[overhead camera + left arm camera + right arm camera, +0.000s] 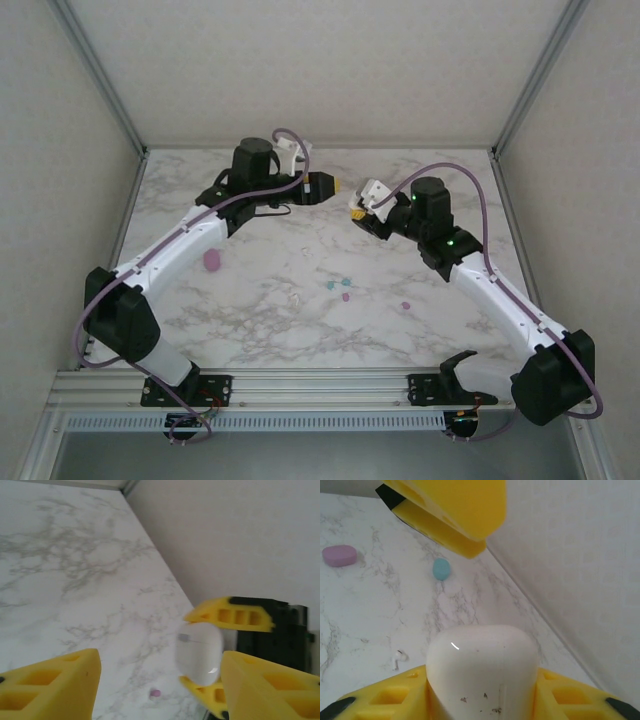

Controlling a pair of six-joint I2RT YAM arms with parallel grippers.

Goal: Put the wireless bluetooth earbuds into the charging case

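My right gripper [362, 205] is shut on a white rounded charging case [482, 665], which it holds off the table; its yellow fingers [385, 697] press both sides. My left gripper [340, 187] faces it from the left with its jaws apart and nothing between them. In the left wrist view the case [199, 652] hangs just beyond my own fingertips [65, 680]. Tiny earbuds lie on the marble: two teal [330, 285], two pink [346, 296] [155, 693] and a white one [397, 658].
A pink pebble-like case [212, 260] [340, 555] lies under the left forearm's side. A teal rounded piece [441, 569] sits beyond it. Grey enclosure walls [90, 130] close in the marble table [260, 330] on three sides.
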